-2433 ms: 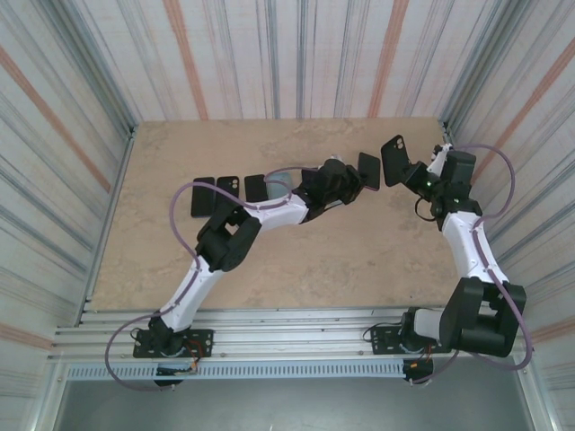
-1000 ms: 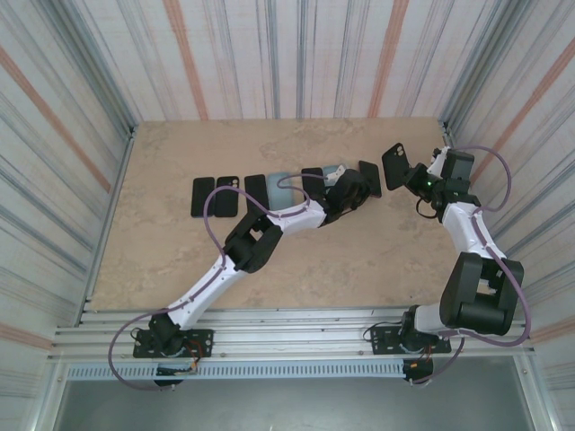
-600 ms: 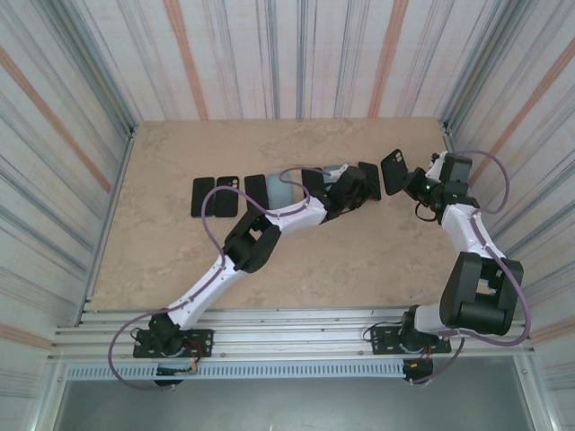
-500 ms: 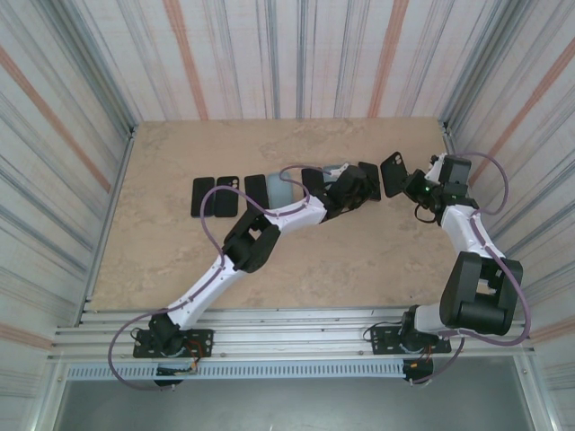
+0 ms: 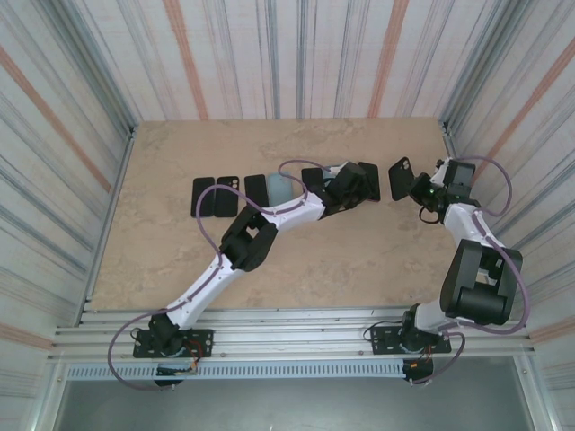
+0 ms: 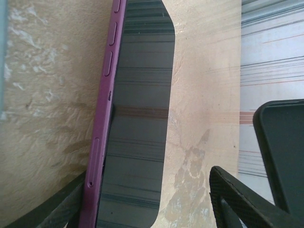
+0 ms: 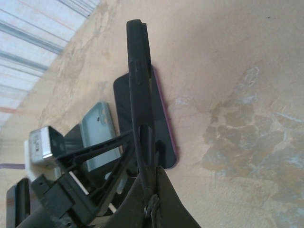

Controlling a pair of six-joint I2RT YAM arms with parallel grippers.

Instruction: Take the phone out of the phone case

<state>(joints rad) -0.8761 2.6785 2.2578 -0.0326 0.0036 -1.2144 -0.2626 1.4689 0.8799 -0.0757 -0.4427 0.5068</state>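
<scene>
Since the earlier frame the left arm [image 5: 269, 215] had come down and forward, and the phone [image 6: 137, 118] it had carried in the air now lay flat on the tabletop [image 5: 269, 269], screen up, at the right end of the row of other handsets [image 5: 225, 193]. The right arm had lowered the phone case [image 7: 140, 85], keeping it to the right of the phone.

The left jaws stood wide, straddling the phone's near end. One finger [image 6: 52, 211] sat just beside its purple edge and the other finger [image 6: 237, 199] was well apart from it. The right jaws were clamped on the case's right edge, holding it upright above the tabletop. From the left wrist the case looked empty.

So the separation seemed done, and the step in hand was probably a clean withdrawal. The left jaws would do best to rise straight up before swinging back, since a sideways pull could catch the purple edge and skid the phone into its neighbours. The right arm should keep the case off the phone and lay it flat on bare tabletop, near but not touching the phone.
</scene>
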